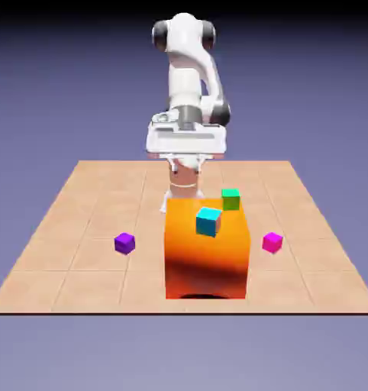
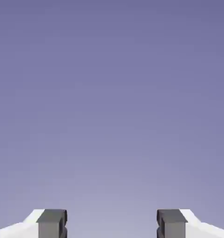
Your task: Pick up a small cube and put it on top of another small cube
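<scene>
The small cube (image 1: 272, 242), bright magenta-pink, rests on the tiled table at the exterior view's right, beside the big orange block (image 1: 208, 252). A purple cube (image 1: 124, 243) lies on the table at the left. On or near the block's top show a cyan cube (image 1: 208, 221) and, behind it, a green cube (image 1: 230, 199). My gripper (image 1: 185, 142) hangs high behind the block, well away from every cube. In the hand view my gripper (image 2: 112, 224) is open, with only the blue-violet backdrop between its grey fingertips (image 2: 52, 223). No cube shows in that view.
The orange block stands in the middle of the table, between my arm and the front edge (image 1: 179, 311). The magenta and purple cubes lie on either side of it.
</scene>
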Available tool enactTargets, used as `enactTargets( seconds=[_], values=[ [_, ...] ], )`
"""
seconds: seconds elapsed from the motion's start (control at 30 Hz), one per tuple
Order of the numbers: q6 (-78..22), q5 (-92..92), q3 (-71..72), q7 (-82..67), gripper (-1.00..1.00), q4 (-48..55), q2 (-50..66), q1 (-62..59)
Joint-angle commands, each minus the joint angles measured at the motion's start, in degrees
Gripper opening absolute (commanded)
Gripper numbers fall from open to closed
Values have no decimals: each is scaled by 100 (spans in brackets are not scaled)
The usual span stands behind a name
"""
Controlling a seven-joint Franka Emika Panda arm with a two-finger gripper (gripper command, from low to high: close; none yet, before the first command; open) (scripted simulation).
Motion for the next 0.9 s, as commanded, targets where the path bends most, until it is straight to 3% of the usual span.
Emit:
enactTargets(
  seconds=[0.0, 0.87],
  values=[
    [51, 249, 65, -56, 0, 94, 94, 32],
    [1389, 6728, 1747, -1520, 0, 2528, 2545, 866]
  ],
)
